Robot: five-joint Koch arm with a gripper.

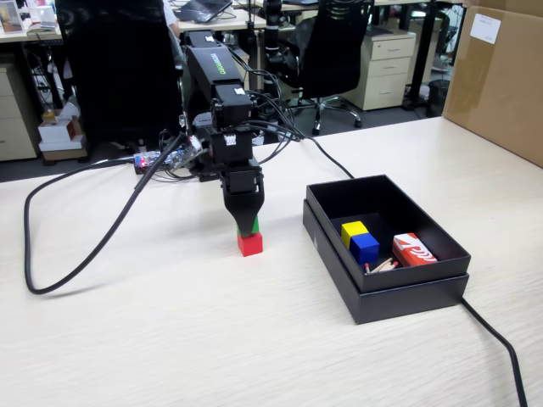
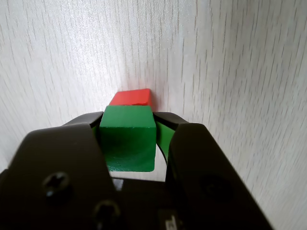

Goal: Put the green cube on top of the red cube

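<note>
Black cable (image 1: 76, 246) looped across the pale wooden surface (image 1: 170, 339) at the near left of the fixed view. Right of it, near the middle, the arm reached straight down, its fingers (image 2: 91, 143) pinching the green cube (image 2: 127, 139) from both sides. That cube sat directly above the red cube (image 1: 249, 244), which rested on the surface; whether the two touched could not be told. Farther right lay an open black box (image 1: 386, 288) holding a yellow cube (image 1: 353, 230), a blue cube (image 1: 364, 247) and a red-and-white packet (image 1: 414, 250).
</note>
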